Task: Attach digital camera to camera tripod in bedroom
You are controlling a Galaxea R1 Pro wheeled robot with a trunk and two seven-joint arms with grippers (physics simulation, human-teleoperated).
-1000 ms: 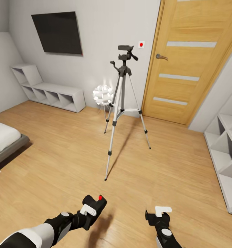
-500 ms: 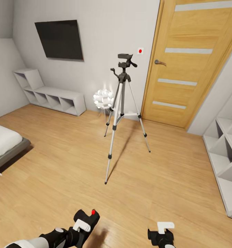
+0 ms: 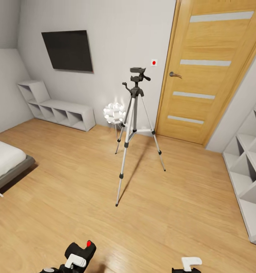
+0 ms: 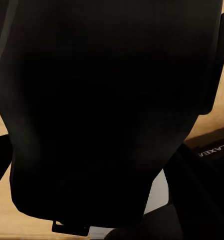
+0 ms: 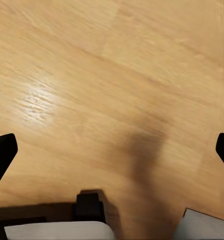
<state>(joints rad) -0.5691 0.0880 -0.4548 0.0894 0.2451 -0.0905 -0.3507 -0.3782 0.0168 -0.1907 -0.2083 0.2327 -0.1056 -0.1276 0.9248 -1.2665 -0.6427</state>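
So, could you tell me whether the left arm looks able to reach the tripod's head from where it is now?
Probably not yet: the tripod stands well across open floor from the left claw; nothing blocks the way.

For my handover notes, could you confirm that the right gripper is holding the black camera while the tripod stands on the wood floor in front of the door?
Not quite: the left gripper holds the camera, as the head view shows. The right gripper is open over bare floor. The tripod does stand on the floor, near the door.
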